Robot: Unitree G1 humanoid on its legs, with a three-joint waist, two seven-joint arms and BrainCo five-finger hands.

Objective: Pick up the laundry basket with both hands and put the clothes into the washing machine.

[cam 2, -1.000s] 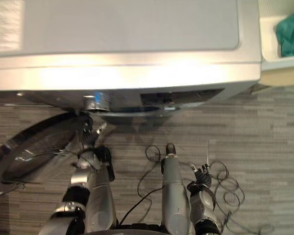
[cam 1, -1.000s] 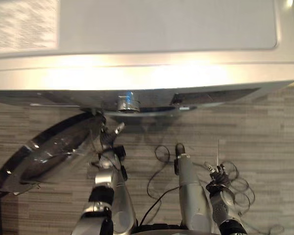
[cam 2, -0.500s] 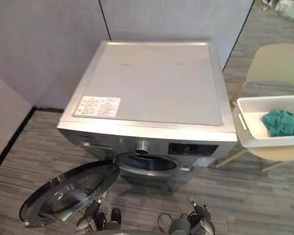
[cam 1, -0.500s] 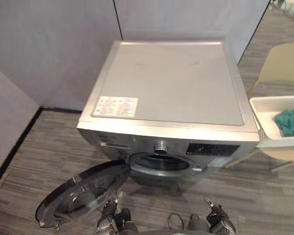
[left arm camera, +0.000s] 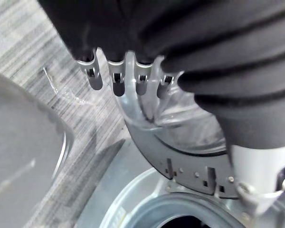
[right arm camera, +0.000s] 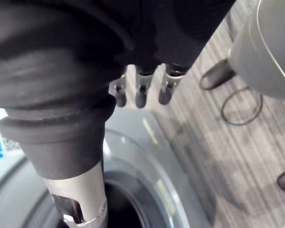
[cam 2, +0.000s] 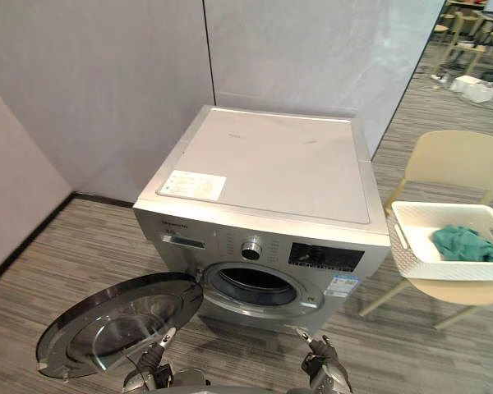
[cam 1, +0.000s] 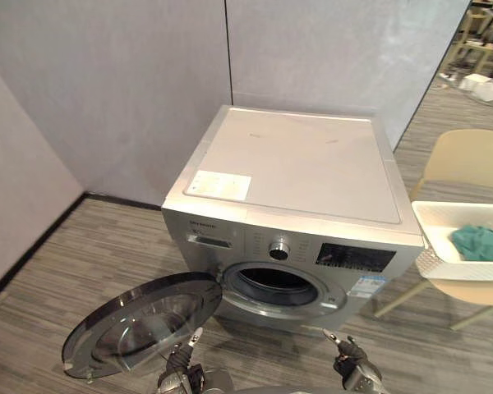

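White woven laundry basket (cam 2: 415,256) of teal clothes (cam 2: 464,244) is waiting untouched, 3 o'clock of the open silver washing machine (cam 2: 271,172); left hand (cam 1: 179,364) and right hand (cam 1: 350,359) are hanging spread, empty.

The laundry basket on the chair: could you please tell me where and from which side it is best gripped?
Probably by the two short end walls of the laundry basket, under the rim, where one end shows a handle slot. It sits upright on the chair, so come from its long front side.
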